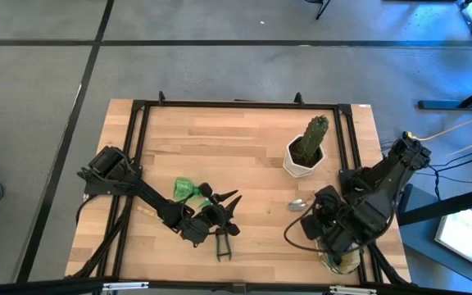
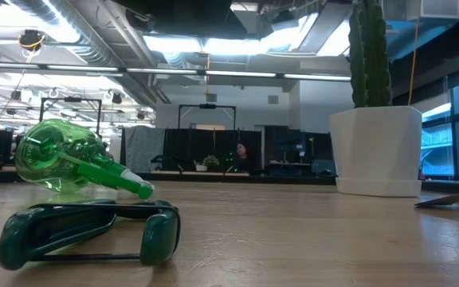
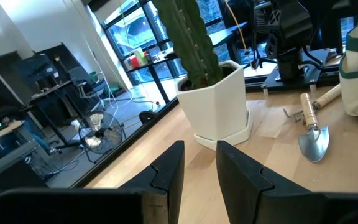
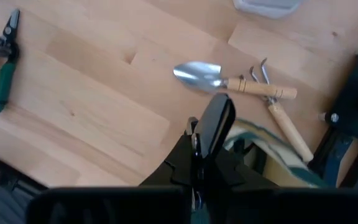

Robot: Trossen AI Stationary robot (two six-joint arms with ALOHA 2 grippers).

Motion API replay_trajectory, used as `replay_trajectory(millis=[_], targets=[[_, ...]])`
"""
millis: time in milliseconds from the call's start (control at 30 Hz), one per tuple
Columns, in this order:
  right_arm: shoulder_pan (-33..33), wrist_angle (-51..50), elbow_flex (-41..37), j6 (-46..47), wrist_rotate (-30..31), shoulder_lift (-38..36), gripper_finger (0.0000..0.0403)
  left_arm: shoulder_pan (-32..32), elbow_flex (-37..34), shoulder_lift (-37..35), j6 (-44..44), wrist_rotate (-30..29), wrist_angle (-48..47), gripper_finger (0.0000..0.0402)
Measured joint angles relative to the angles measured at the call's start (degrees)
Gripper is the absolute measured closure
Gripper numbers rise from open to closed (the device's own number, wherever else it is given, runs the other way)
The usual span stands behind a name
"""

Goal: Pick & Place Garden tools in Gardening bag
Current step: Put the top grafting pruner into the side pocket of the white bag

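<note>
Showing wooden table [image 1: 244,147] in an open office: left gripper [image 1: 229,201] slightly parted, empty; right gripper [image 4: 209,134] pinching gardening bag [image 4: 272,158]

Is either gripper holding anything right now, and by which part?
The right gripper is shut on the gardening bag, pinching its top rim. The left gripper is open and empty.

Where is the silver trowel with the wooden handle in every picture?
High view: silver trowel with wooden handle left of the right arm, below the white hexagonal cactus pot.
Low view: cannot tell.
Left wrist view: right of the pot.
Right wrist view: upper middle.
Shared landmark: the pot.
</note>
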Motion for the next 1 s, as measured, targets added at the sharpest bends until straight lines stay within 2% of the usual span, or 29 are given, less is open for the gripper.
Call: replay_trajectory(millis=[333, 700, 1000], targets=[[4.7, 0.0, 1.5, 4.9, 1.9, 0.0, 0.0389, 0.0, 0.0, 0.0, -0.1, 0.0, 0.0, 0.0313], [3.4, 0.0, 1.5, 5.3, 4.1, 3.7, 0.0389, -0.6, 0.0, 0.0, -0.5, 0.2, 0.0, 0.0313], [3.3, 0.0, 1.5, 5.8, 9.2, 3.9, 0.0389, -0.8, 0.0, 0.0, -0.5, 0.2, 0.0, 0.0313]])
